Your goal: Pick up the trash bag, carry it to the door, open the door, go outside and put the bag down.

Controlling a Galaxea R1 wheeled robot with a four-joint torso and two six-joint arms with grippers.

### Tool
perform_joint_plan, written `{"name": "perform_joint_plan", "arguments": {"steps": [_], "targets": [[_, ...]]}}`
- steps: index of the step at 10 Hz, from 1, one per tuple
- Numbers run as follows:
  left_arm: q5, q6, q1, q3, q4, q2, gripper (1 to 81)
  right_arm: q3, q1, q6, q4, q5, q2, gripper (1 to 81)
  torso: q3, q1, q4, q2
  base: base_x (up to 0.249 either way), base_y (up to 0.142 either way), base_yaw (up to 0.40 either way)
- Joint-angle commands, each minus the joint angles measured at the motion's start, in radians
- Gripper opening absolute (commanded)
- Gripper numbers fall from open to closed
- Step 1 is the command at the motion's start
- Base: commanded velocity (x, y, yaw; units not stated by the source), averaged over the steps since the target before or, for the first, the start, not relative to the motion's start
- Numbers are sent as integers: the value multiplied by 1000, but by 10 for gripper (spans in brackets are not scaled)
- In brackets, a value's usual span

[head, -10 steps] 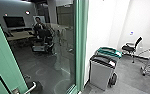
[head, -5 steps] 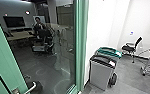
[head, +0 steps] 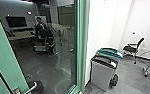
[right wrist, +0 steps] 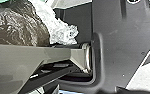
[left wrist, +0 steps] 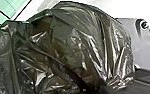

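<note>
An office, with a glass door in a green frame (head: 82, 45), meeting table (head: 21, 35) and wall screen (head: 16, 21).

High head view facing forward and down, wrist views close, sharing the trash bag (left wrist: 73, 47)

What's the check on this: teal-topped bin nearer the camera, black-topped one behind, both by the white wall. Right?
Order's reversed: in the head view the black-topped bin is nearer, the teal-topped bin behind. Both are by the white wall.

Head cam's shifted slightly L.
</note>
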Motion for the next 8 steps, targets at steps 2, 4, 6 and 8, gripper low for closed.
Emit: {"name": "perform_joint_plan", "arguments": {"steps": [2,4,6,8], "targets": [[52,10,-54,-3,10,-9,10,8,36,-4,-8,-53,7,811,0,0,0,0,0,0,169],[49,13,-53,-3,20,-14,10,8,32,-4,-8,-25,7,811,0,0,0,0,0,0,214],[37,14,-50,-3,24,-21,10,8,32,-4,-6,-24,8,811,0,0,0,0,0,0,222],[2,14,-48,-3,46,-29,10,8,30,-4,-5,-15,8,811,0,0,0,0,0,0,222]]}}
